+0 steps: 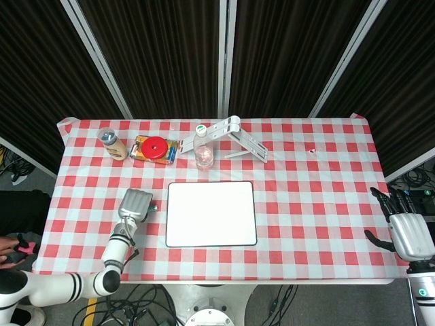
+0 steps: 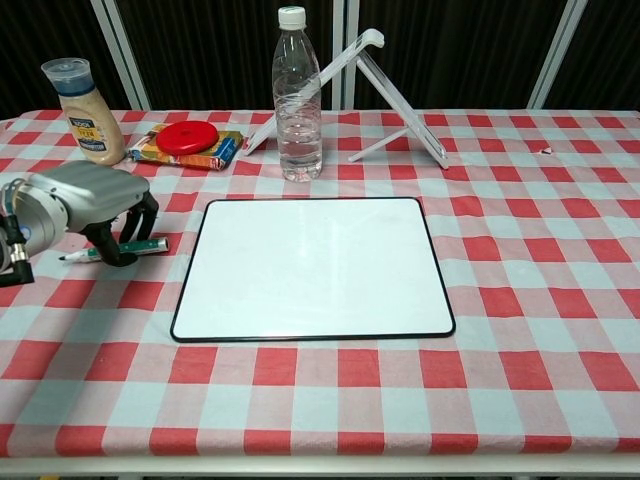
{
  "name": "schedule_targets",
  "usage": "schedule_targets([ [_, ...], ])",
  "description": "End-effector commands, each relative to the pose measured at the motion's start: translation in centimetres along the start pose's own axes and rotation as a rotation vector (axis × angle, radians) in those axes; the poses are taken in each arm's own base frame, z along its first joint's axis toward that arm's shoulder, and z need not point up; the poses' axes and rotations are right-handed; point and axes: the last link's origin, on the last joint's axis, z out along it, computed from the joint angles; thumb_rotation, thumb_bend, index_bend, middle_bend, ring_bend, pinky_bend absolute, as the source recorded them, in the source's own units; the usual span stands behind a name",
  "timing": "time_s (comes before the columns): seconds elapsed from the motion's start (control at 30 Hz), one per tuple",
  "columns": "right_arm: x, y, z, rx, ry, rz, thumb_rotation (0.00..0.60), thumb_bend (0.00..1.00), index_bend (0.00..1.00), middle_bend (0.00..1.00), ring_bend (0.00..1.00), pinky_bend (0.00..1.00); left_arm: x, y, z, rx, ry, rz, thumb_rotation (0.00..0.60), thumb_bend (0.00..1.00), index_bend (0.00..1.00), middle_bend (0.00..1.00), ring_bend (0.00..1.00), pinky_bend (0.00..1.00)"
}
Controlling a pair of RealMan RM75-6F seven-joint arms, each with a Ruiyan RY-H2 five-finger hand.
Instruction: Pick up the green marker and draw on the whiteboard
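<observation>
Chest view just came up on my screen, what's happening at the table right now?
The left hand is curled down over the green marker, which lies on the checked tablecloth just left of the whiteboard. Its fingers are at the marker, but the marker is not lifted yet, and a firm grip can't be confirmed. The whiteboard is blank. The right hand hangs open off the table's right edge, holding nothing.
</observation>
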Motion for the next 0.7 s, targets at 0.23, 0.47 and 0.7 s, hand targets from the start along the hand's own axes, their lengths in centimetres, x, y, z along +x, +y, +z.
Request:
schedule_targets([
  [0.23, 0.0, -0.1, 0.0, 0.005, -0.001, 0.0, 0.6, 0.13, 0.0, 0.18, 0.0, 0.01, 4.3, 2.0, -0.2, -0.191, 0.119, -0.234, 0.6, 0.41, 0.57, 0.59, 0.91, 1.0],
  [0.47, 0.4, -0.3, -0.3, 0.012, -0.002, -0.012, 0.6, 0.13, 0.0, 0.18, 0.0, 0.01, 6.2, 6.4, 0.8, -0.441, 0.192, -0.427, 0.6, 0.41, 0.57, 0.58, 0.87, 1.0],
  [0.7, 0.4, -0.5, -0.4, 0.011, -0.01, -0.014, 0.6, 0.13, 0.0, 0.18, 0.0, 0.01, 5.9, 8.7, 2.6, -0.541, 0.209, -0.55, 0.6, 0.42, 0.57, 0.58, 0.83, 1.0],
])
